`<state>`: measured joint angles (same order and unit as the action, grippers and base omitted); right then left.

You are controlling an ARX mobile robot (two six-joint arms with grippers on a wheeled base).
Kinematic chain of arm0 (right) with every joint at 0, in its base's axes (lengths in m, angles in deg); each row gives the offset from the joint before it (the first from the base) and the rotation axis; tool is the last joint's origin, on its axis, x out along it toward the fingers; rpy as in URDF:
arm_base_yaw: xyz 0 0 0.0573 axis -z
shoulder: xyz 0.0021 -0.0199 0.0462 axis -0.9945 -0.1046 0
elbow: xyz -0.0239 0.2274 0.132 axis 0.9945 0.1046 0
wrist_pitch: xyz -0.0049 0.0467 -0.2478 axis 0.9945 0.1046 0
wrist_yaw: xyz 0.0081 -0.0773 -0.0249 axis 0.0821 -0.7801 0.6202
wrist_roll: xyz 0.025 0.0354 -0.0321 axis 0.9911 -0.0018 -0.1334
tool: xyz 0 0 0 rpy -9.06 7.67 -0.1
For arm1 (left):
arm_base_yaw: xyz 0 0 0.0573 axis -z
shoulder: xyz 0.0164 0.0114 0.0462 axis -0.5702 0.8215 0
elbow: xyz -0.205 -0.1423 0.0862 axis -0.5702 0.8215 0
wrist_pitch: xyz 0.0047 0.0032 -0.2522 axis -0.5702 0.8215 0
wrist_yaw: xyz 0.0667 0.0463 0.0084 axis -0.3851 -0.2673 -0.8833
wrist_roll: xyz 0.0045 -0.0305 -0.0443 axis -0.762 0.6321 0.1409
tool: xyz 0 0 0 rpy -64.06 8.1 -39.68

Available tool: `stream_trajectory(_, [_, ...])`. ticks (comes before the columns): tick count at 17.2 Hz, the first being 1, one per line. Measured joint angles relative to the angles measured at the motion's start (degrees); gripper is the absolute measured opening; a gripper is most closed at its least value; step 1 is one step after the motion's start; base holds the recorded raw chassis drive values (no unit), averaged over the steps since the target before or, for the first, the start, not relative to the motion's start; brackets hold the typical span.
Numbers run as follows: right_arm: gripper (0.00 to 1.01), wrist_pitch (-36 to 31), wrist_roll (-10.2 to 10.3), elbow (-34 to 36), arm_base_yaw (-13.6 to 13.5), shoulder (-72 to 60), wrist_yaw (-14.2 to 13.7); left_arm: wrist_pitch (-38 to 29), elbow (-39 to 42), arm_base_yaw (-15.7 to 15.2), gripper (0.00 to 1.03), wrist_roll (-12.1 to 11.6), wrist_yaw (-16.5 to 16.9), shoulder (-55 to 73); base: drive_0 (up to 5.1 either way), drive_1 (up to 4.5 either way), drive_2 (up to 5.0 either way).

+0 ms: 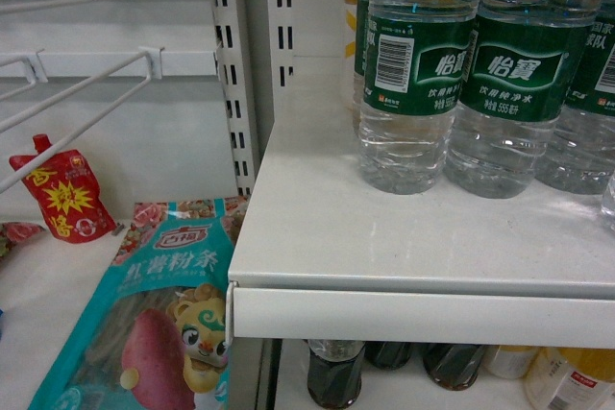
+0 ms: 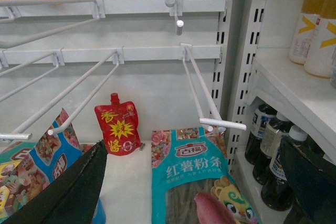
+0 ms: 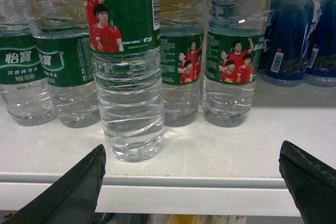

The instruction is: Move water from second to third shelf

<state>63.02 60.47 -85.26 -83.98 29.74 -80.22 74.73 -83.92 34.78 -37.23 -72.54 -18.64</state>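
Observation:
Several water bottles with dark green labels stand on a white shelf (image 3: pixel 226 153). One water bottle (image 3: pixel 128 103) stands forward of the row, close to the shelf's front edge. My right gripper (image 3: pixel 191 148) is open just in front of that edge, level with the shelf. This bottle is slightly left of the gap and touches neither finger. The head view shows water bottles (image 1: pixel 415 74) at the back right of the same shelf (image 1: pixel 384 237), with no gripper in sight. My left gripper (image 2: pixel 191 145) is open and empty in the neighbouring bay, over a teal packet (image 2: pixel 197 177).
White wire peg hooks (image 2: pixel 210 103) jut out in the left bay, above a red sauce pouch (image 2: pixel 118 129) and snack packets. Dark bottles (image 1: pixel 336 372) stand on the shelf below the water. Blue bottles (image 3: pixel 299 40) stand right of the water, and yellow drink bottles (image 2: pixel 315 24) sit on a shelf.

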Motion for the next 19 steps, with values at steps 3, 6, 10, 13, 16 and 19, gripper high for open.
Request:
stream_trajectory(3, [0.98, 0.0, 0.0, 0.0, 0.0, 0.0, 0.0, 0.0, 0.0, 0.0, 0.98, 0.0, 0.0, 0.0, 0.0, 0.0, 0.0])
stream_trajectory(6, [0.98, -0.1, 0.0, 0.0, 0.0, 0.0, 0.0, 0.0, 0.0, 0.0, 0.98, 0.0, 0.0, 0.0, 0.0, 0.0, 0.0])
stream_trajectory(10, [0.98, -0.2, 0.0, 0.0, 0.0, 0.0, 0.0, -0.1, 0.0, 0.0, 0.98, 0.0, 0.0, 0.0, 0.0, 0.0, 0.0])
stream_trajectory(13, [0.98, 0.0, 0.0, 0.0, 0.0, 0.0, 0.0, 0.0, 0.0, 0.0, 0.98, 0.0, 0.0, 0.0, 0.0, 0.0, 0.0])
stream_trajectory(16, [0.98, 0.0, -0.1, 0.0, 0.0, 0.0, 0.0, 0.0, 0.0, 0.0, 0.98, 0.0, 0.0, 0.0, 0.0, 0.0, 0.0])
stream_trajectory(19, [0.98, 0.0, 0.0, 0.0, 0.0, 0.0, 0.0, 0.0, 0.0, 0.0, 0.98, 0.0, 0.0, 0.0, 0.0, 0.0, 0.0])
